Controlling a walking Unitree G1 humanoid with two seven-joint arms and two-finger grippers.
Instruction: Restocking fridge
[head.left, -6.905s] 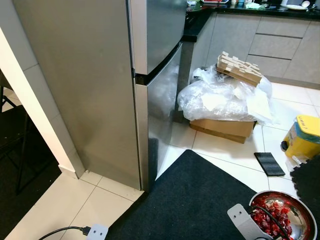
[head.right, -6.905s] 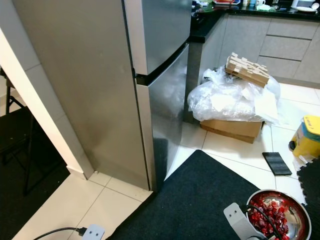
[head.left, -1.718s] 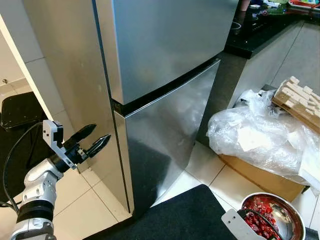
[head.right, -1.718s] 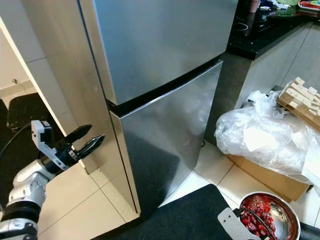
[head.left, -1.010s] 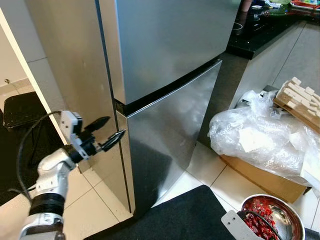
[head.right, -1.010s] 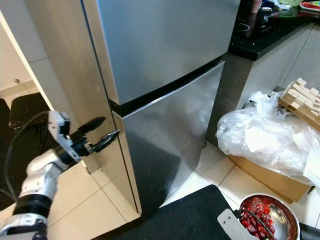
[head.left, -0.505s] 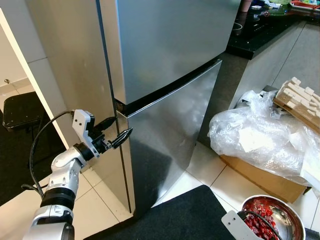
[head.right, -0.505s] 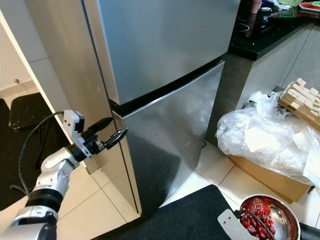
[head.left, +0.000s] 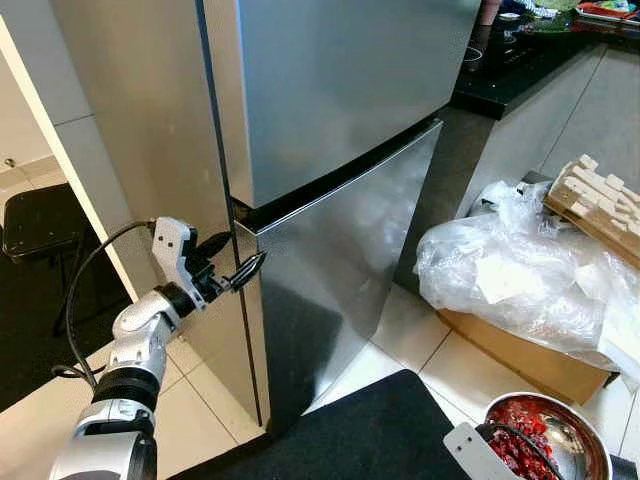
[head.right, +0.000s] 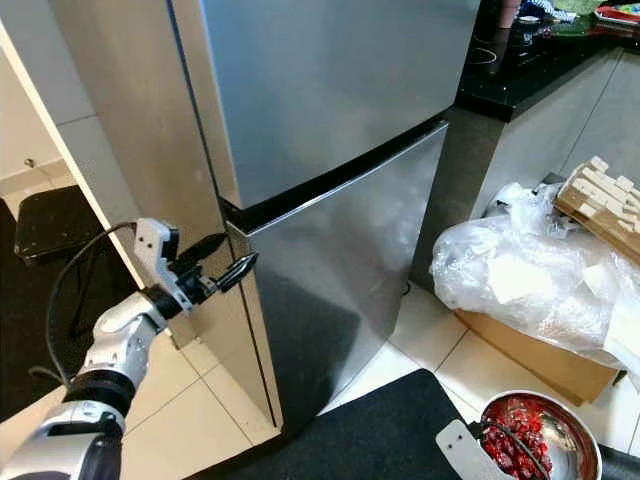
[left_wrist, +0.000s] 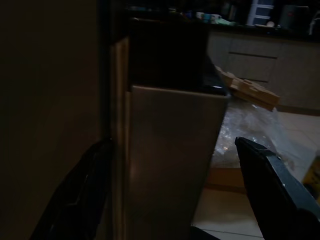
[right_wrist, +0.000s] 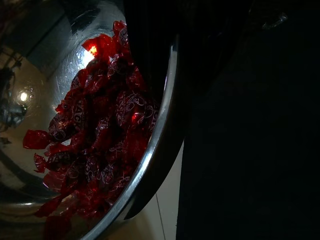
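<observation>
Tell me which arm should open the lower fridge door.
Left. The left gripper is open at the lower door's edge, while the right gripper is shut on the bowl of red candies.

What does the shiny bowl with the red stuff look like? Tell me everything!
The bowl is round, shiny metal, upright, heaped with red crinkly wrapped candies bearing pale lettering. The right gripper clamps its rim, one black finger inside, holding it above the floor in front of the closed fridge.
</observation>
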